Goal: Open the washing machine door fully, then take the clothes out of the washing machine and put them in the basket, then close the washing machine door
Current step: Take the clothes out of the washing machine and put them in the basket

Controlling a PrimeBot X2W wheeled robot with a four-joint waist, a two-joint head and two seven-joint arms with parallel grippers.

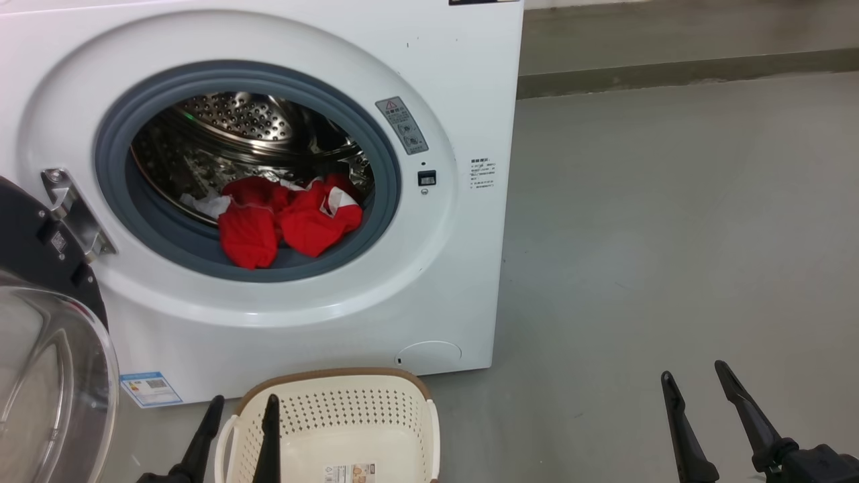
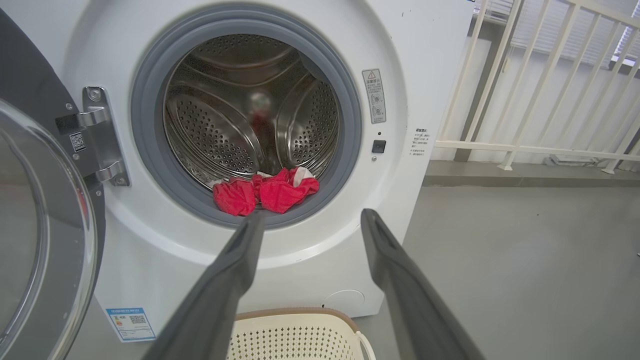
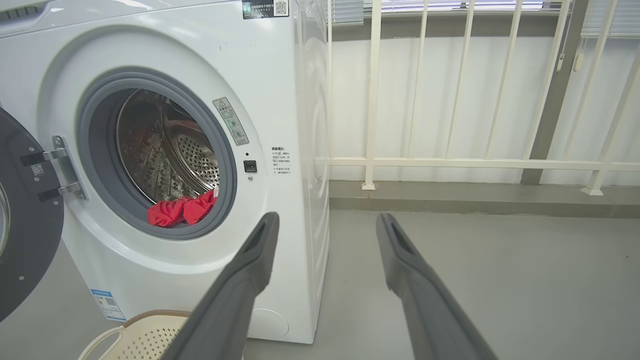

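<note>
The left tool (image 1: 243, 399) and right tool (image 1: 693, 371) gape wide, empty; bright red fabric clothes (image 1: 288, 221) lie at six o'clock in the steel drum (image 1: 235, 117), with the cream perforated plastic basket (image 1: 335, 374) beneath to catch them.

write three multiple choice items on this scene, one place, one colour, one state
1. Where do the clothes lie? A on the floor; B inside the washing machine, at the front of its opening; C on the railing.
2. What colour is the basket's rim? A blue; B black; C brown.
3. How is the washing machine door? A shut; B swung open; C missing.
1 B, red fabric rests on the gasket; 2 C, a brown band tops its cream wall; 3 B, it hangs aside on its hinge.
</note>
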